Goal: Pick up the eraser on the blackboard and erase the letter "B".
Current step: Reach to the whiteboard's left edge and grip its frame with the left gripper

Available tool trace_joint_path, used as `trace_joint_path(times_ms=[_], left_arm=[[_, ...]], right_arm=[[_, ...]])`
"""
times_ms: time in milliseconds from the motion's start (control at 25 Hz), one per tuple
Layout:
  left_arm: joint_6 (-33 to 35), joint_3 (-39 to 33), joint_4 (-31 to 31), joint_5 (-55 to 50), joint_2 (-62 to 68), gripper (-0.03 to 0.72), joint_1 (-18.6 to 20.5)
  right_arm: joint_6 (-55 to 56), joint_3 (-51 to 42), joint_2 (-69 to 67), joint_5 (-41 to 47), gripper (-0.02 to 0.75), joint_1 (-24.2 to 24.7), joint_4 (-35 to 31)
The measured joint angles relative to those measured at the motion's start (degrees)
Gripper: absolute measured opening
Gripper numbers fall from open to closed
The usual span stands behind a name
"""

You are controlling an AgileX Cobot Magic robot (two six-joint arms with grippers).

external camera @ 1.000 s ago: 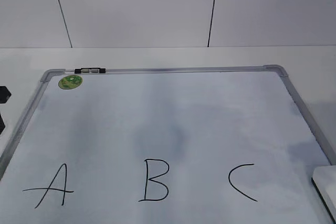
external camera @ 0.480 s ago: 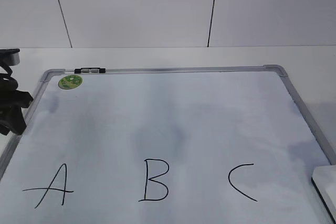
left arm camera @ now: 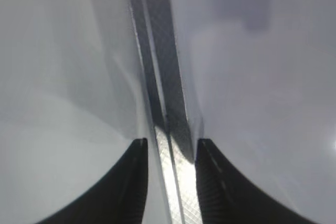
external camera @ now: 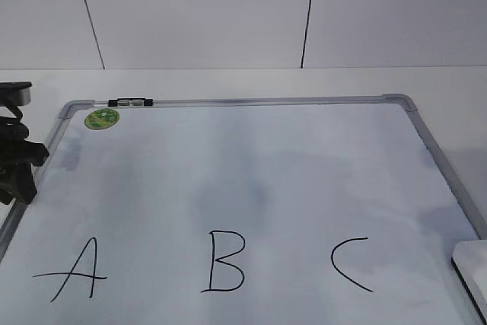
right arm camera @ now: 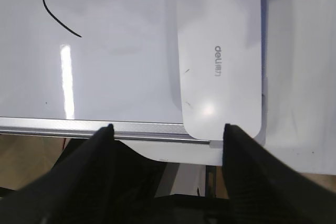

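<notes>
Exterior view, left edge first: the left gripper [external camera: 17, 173], a matte black assembly, hangs over the left rail of the blackboard [external camera: 243, 101], a large glossy white dry-erase panel framed in brushed grey metal with rounded corner pieces. Near the top-left corner sits a small round green sticker [external camera: 102, 119], and a short black-and-clear marker [external camera: 130, 102] lies along the top rail just right of it. Along the near edge run three thin black hand-drawn capitals: the "A" [external camera: 72, 269], then the letter "B" [external camera: 223, 262] at the middle, intact and sharp, then the "C" [external camera: 351, 264]. Faint grey smudges cloud the white surface above the B. At the lower right corner only a sliver of the eraser [external camera: 472, 275] shows, a white slab with a dark underside.

Left wrist view: the left gripper [left arm camera: 169, 145] has its two ribbed black fingers parted, straddling the frame's metal rail [left arm camera: 160, 61] with nothing between them but that strip.

Right wrist view: the curve of the "C" [right arm camera: 55, 3] appears at upper left. The eraser [right arm camera: 219, 51], a smooth rounded-rectangular white plastic block with small grey lettering, lies flat on the board's corner, overhanging the frame. The right gripper [right arm camera: 168, 127] is spread wide, its dark fingers apart above the board's edge, holding nothing; the eraser lies beyond the right fingertip [right arm camera: 229, 129].
</notes>
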State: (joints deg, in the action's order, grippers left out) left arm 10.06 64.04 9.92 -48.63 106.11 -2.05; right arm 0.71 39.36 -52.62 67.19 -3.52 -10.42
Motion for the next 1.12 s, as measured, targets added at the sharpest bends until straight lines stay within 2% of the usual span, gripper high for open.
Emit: trace_joint_path(times_ms=[1120], left_arm=[[-0.70, 0.00, -0.54, 1.50, 1.01, 0.239, 0.26]], right_arm=[[0.00, 0.00, 0.00, 0.04, 0.484, 0.00, 0.00]])
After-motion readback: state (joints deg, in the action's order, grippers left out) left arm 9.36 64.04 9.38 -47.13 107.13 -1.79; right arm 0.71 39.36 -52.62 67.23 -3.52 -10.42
